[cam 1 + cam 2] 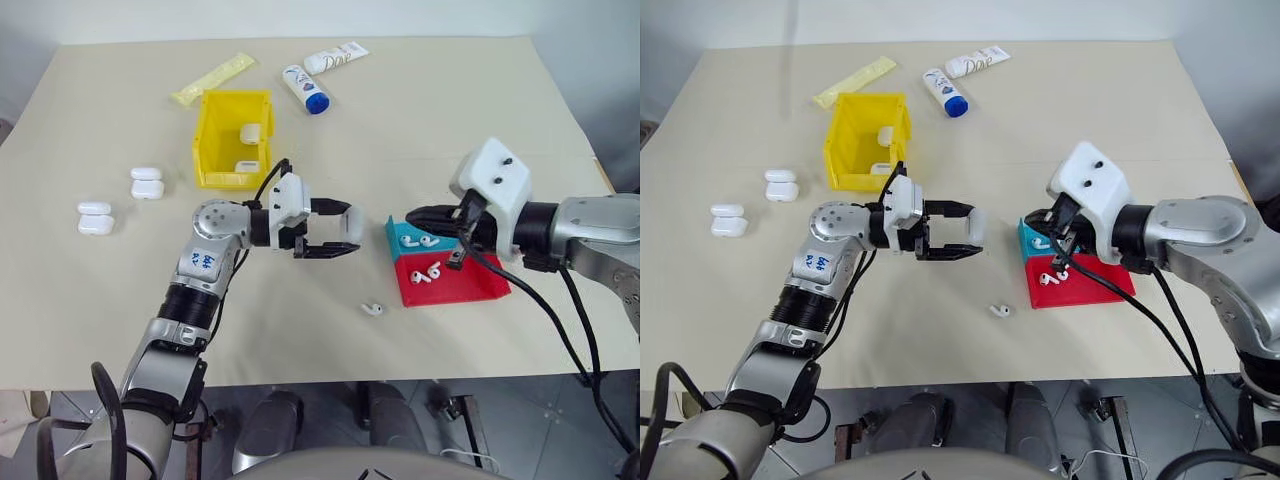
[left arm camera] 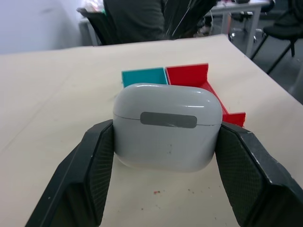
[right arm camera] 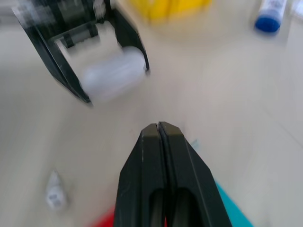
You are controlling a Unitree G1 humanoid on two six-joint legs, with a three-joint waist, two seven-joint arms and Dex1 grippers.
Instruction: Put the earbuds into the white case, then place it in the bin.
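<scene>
While our left claw [image 2: 166,156] pinches the white case [image 2: 167,126], whose grey strip faces its wrist camera, our right claw [image 3: 159,126] is pressed together, empty.

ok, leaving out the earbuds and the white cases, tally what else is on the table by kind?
Yellow open-top plastic bin: 1
Small plastic trays, teal tray and red tray: 2
Squeeze tubes, white tube with blue cap and plain white tube: 2
Flat pale yellow packet: 1
Total: 6
</scene>
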